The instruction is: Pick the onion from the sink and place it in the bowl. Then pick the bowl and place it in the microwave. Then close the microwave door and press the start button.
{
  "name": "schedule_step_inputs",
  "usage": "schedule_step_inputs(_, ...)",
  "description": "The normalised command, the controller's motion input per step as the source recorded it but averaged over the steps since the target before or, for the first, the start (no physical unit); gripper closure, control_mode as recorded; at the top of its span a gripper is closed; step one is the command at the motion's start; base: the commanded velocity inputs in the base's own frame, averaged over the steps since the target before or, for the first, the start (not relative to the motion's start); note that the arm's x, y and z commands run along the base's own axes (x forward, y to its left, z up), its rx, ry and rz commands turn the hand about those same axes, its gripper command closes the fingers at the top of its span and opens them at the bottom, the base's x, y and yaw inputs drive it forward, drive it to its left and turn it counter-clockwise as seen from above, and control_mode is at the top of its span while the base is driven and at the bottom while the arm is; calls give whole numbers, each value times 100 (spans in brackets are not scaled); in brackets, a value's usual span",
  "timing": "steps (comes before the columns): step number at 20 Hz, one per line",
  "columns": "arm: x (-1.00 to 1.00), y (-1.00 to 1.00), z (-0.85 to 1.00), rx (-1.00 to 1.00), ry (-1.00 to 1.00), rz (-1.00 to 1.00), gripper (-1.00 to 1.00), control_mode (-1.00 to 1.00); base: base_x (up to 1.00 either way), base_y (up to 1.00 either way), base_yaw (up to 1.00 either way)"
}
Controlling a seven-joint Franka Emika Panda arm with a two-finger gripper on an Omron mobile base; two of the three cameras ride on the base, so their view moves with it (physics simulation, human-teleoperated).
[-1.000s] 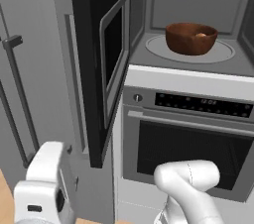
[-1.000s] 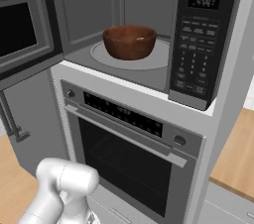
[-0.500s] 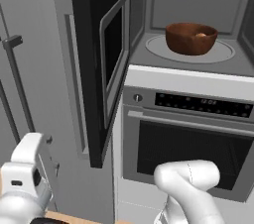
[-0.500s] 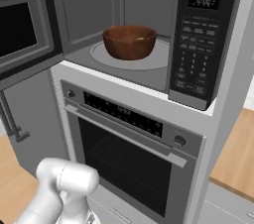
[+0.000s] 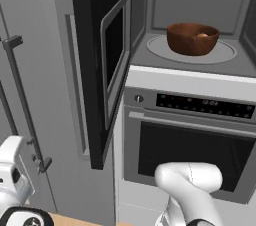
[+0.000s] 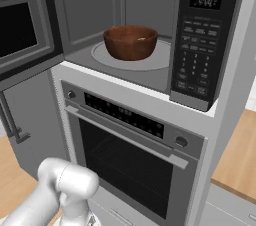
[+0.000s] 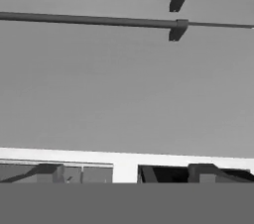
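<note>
While door hangs open, reddish-brown bowl (image 5: 192, 39) on pale turntable

Upper right of left base view: round, deep reddish-brown bowl (image 5: 192, 39), wood-like, smooth with a soft sheen. It sits on a pale round turntable plate (image 5: 220, 54), matt. Grey microwave cavity (image 5: 200, 0): matt, painted-metal look. Flat black door slab (image 5: 97, 60), smooth, with a dark glossy window. Lower centre: oven (image 5: 192, 140), brushed-steel look, dark glass front. Hand view, top: two slim grey bar handles (image 7: 89, 19), smooth, on matt grey panels.
</note>
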Motion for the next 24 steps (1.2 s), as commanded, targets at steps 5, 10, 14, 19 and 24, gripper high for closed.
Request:
schedule_step_inputs(5,3,-14,10,0,-6,-16,-100,-100,0,0,0)
schedule_step_inputs(10,21,-53,20,0,-13,-9,-100,-100,0,0,0)
schedule_step_inputs(14,8,-58,35,4,-23,-1,-100,-100,0,0,0)
schedule_step_inputs(19,-5,-48,39,11,-23,0,-100,-100,0,0,0)
schedule_step_inputs(24,-30,-93,44,22,-18,0,-100,-100,0,0,0)
